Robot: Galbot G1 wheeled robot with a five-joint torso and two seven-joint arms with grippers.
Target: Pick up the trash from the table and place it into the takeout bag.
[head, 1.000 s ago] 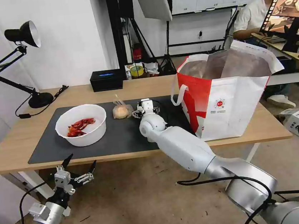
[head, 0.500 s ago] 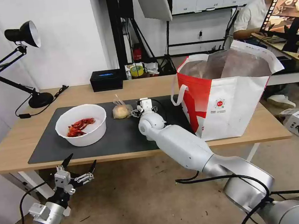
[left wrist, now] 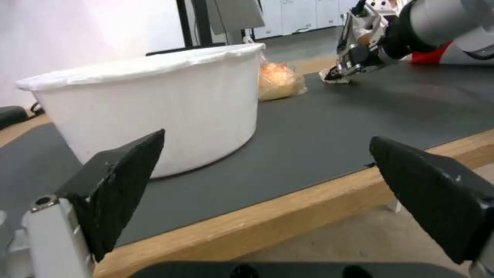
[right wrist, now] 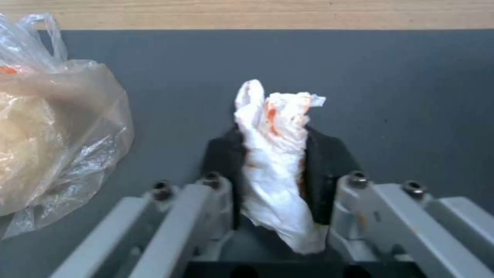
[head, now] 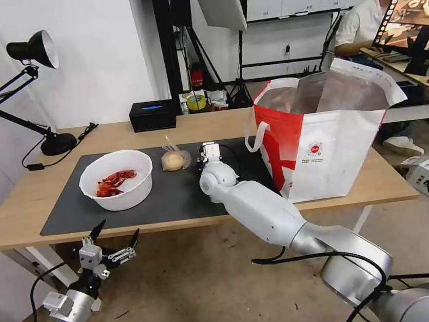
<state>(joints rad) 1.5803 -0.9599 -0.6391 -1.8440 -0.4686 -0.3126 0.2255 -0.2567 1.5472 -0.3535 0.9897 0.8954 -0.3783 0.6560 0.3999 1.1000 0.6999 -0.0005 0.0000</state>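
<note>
On the dark grey mat (head: 177, 196) of the table (head: 22, 198), my right gripper (head: 207, 151) is shut on the crumpled white tissue (right wrist: 273, 116), which has orange stains and sticks out past the black pads (right wrist: 322, 154). The clear-bagged beige bun (head: 174, 160) (right wrist: 46, 143) lies just left of it. Farther left stands the white round bowl (head: 117, 180) (left wrist: 149, 104) with red shells. The red-and-white takeout bag (head: 325, 138) stands open at the right end of the table. My left gripper (head: 111, 240) (left wrist: 268, 185) hangs open in front of the table's front edge, level with the bowl.
A black box (head: 153, 115) sits at the table's back edge, with a tape roll (head: 196, 101) behind it. A black desk lamp (head: 32, 52) stands at the back left corner, its cable trailing on the wood. The bag's white strap handle (head: 252, 131) hangs toward my right arm.
My right gripper's fingers have come together on the tissue beside the bun. The left arm has stayed where it was.
</note>
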